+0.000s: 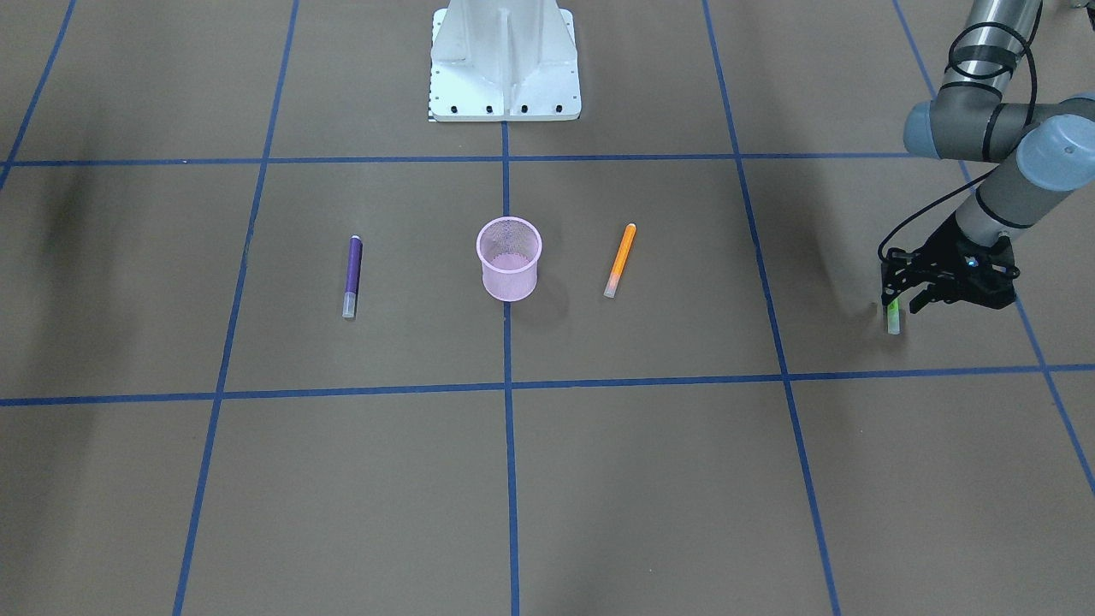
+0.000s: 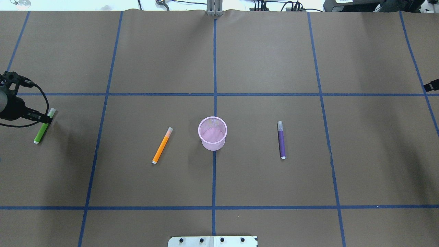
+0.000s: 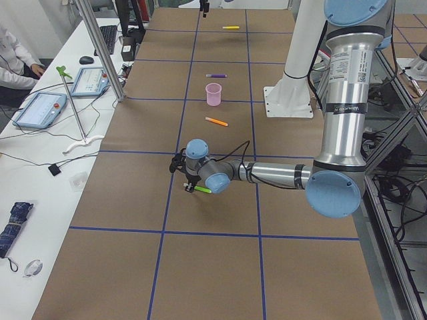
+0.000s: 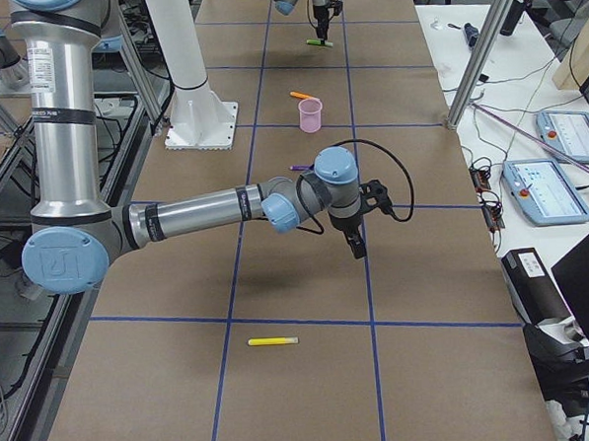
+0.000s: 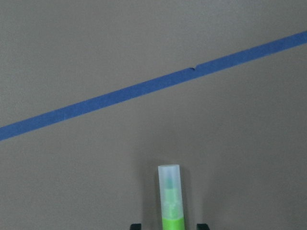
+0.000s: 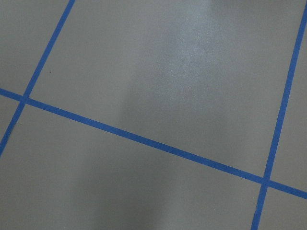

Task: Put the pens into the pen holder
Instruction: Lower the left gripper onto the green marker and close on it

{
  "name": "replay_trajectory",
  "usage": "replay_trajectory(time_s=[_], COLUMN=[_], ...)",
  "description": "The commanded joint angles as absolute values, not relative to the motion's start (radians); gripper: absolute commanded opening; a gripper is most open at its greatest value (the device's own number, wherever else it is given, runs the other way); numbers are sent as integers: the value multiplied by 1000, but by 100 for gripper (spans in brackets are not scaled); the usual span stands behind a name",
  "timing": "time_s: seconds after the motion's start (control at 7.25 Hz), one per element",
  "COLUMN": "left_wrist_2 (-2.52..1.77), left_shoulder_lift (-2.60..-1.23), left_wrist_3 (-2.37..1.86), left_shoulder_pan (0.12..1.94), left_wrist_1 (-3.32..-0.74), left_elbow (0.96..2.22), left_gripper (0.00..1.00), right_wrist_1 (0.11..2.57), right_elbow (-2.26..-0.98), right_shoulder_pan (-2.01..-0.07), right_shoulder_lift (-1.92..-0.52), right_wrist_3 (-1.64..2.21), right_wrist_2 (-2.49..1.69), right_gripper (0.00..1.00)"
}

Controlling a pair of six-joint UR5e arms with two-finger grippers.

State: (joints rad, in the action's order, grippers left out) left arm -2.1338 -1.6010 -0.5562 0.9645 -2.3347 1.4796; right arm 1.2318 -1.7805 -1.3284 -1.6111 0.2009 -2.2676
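Observation:
The pink mesh pen holder (image 2: pixel 212 137) stands upright at the table's middle, also in the front view (image 1: pixel 509 269). The orange pen (image 2: pixel 162 145) lies to its left and the purple pen (image 2: pixel 281 140) to its right, both flat on the table. The green pen (image 2: pixel 42 131) lies flat at the far left. My left gripper (image 2: pixel 48 118) is low over its pale cap end, open, with a finger on each side and gaps showing in the left wrist view (image 5: pixel 169 226). My right gripper (image 2: pixel 431 85) barely shows at the right edge; I cannot tell its state.
The robot's white base (image 1: pixel 505 68) stands at the table's near middle. A yellow pen-like stick (image 4: pixel 273 340) lies far out on the robot's right end of the table. Blue tape lines cross the brown tabletop. A side bench with tablets (image 3: pixel 40 107) runs along the far edge.

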Motion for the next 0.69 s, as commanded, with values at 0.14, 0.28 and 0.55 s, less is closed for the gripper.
replay_trajectory(time_s=[0.14,0.28,0.55], left_wrist_2=[-2134,-2134,-2134], left_shoulder_lift=[-1614,-1614,-1614], left_wrist_3=[-555,-555,-555], left_shoulder_pan=[959,957,951], left_wrist_1=[-2335,-2335,-2336], left_elbow=[1465,1465,1463], left_gripper=[42,36,34], right_wrist_1=[1232,1232,1232], right_elbow=[-1779,-1779,-1779], right_shoulder_pan=[-1328,-1328,-1328], right_shoulder_lift=[-1611,-1612,-1611], right_wrist_3=[201,201,201], right_wrist_2=[-2269,-2267,-2267], right_gripper=[100,100,100])
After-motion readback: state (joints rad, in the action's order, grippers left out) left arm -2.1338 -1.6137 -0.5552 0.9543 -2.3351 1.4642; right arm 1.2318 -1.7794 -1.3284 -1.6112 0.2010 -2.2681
